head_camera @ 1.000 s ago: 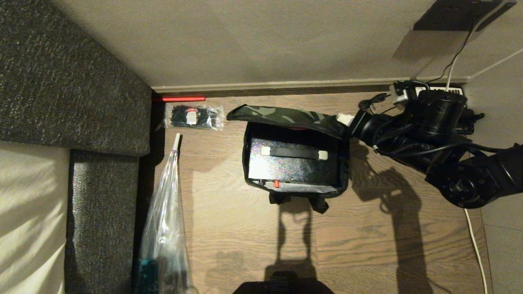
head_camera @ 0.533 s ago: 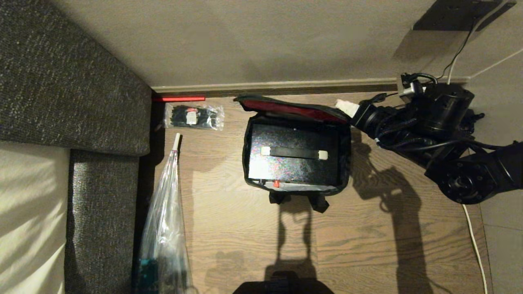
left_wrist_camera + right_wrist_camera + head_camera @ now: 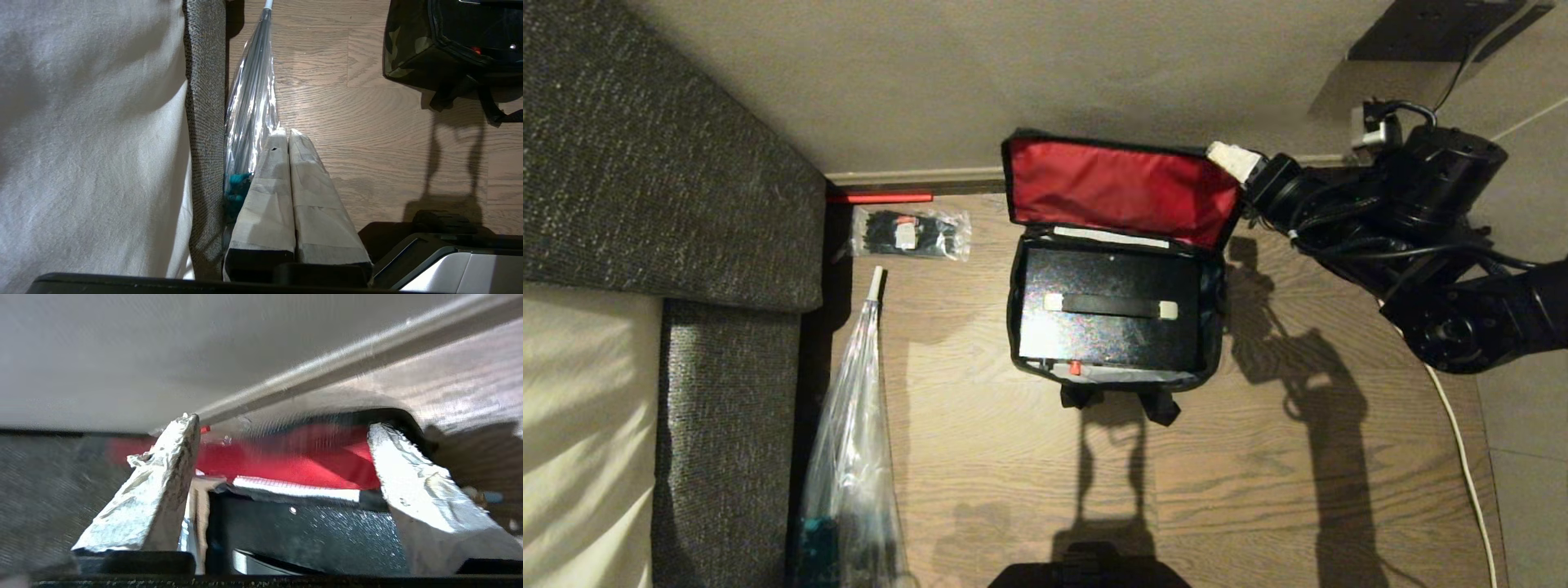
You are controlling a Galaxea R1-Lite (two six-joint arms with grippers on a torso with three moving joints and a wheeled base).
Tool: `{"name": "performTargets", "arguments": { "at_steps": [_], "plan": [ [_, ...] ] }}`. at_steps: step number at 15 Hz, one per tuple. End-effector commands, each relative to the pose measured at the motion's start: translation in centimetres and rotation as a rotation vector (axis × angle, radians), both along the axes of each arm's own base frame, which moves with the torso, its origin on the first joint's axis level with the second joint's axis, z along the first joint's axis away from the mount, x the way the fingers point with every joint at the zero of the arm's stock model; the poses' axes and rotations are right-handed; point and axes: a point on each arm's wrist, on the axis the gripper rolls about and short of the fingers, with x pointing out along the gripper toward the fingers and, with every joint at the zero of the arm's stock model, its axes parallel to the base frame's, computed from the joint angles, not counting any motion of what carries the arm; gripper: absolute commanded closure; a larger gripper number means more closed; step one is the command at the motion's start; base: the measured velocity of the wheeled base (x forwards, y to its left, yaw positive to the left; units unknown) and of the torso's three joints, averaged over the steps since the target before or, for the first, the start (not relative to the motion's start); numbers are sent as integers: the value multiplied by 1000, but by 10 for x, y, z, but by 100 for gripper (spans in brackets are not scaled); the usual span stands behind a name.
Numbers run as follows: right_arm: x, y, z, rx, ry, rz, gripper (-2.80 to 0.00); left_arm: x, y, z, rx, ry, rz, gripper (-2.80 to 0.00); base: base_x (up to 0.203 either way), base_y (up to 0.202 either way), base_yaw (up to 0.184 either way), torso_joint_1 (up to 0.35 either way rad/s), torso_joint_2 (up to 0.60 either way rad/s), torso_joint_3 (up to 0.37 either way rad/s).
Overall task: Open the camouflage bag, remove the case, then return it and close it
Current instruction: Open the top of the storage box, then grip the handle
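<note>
The camouflage bag (image 3: 1214, 327) lies open on the wooden floor, its lid (image 3: 1123, 192) upright near the wall with the red lining facing me. Inside lies the black case (image 3: 1111, 335), flat, with a strap handle on top and a small red knob (image 3: 1075, 368) on its near side. My right gripper (image 3: 1230, 160) hovers at the lid's upper right corner. In the right wrist view this gripper (image 3: 284, 424) is open, with nothing between its taped fingers; the red lining (image 3: 310, 461) and the case (image 3: 318, 535) lie beyond. My left gripper (image 3: 286, 132) is shut, parked low by the sofa.
A clear packet of black ties (image 3: 911, 233) and a red stick (image 3: 880, 197) lie left of the bag near the skirting. An umbrella in a plastic sleeve (image 3: 849, 433) lies along the grey sofa (image 3: 670, 180). A white cable (image 3: 1462, 457) runs down the right.
The lid has swung from partly open to fully upright, showing its red lining. My right gripper rose toward the wall with it and its jaws opened off the lid's corner.
</note>
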Motion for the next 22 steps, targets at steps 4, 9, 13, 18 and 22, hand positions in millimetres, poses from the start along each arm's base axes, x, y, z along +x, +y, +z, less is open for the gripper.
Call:
{"name": "performTargets", "arguments": {
  "at_steps": [4, 9, 13, 18, 22],
  "plan": [
    [-7, -12, 17, 30, -99, -37, -280, 0, 0, 0, -1, 0, 1, 0, 0, 0, 0, 0, 0, 0],
    [-55, -26, 5, -9, 29, 5, 0, 0, 0, 0, -1, 0, 1, 0, 0, 0, 0, 0, 0, 0],
    [-135, -40, -28, -85, 153, 205, 0, 0, 0, 0, -1, 0, 1, 0, 0, 0, 0, 0, 0, 0],
    [-226, -66, -52, -218, 322, 112, 0, 0, 0, 0, -1, 0, 1, 0, 0, 0, 0, 0, 0, 0],
    [-307, -93, -69, -386, 313, -72, 0, 0, 0, 0, -1, 0, 1, 0, 0, 0, 0, 0, 0, 0]
  ]
}}
